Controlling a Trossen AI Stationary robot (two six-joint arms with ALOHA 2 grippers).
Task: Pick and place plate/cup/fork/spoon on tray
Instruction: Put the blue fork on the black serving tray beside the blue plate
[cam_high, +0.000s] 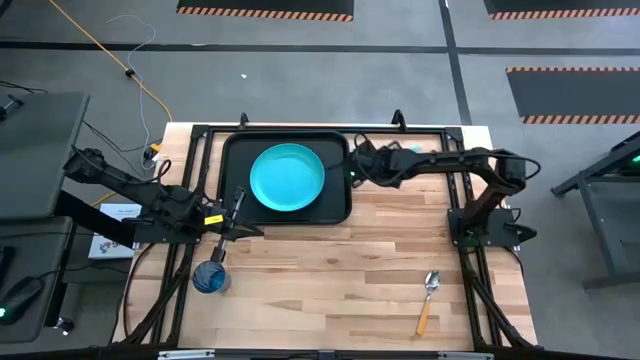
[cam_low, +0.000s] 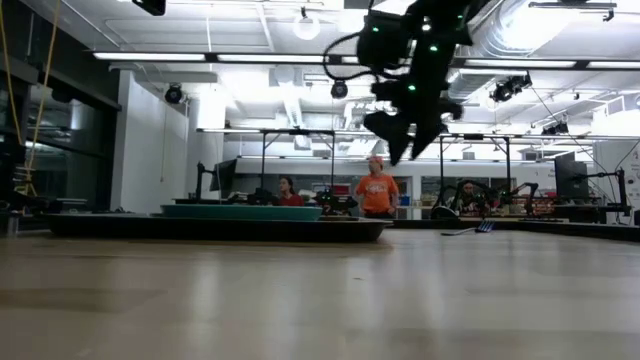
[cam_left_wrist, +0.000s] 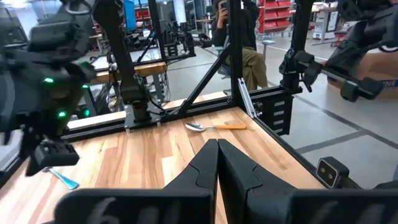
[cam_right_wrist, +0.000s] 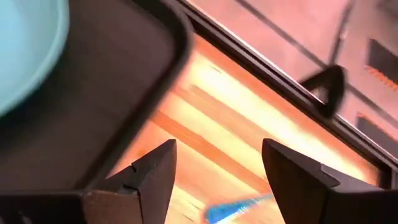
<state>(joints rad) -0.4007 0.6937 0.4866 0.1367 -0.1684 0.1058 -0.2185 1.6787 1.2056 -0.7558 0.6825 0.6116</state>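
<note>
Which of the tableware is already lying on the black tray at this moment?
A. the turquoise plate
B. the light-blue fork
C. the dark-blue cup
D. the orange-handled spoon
A: in the high view the plate lies inside the tray, while the spoon and the cup are on the bare wood near the front edge and the fork lies on the table beside the tray.

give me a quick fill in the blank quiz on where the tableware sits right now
The turquoise plate lies on the black ___.
The cup stands on the bare table near the ___ arm.
The spoon has an ___ handle.
The right gripper, beside the tray, has its jaws ___.

Missing words: tray; left; orange; open
</note>
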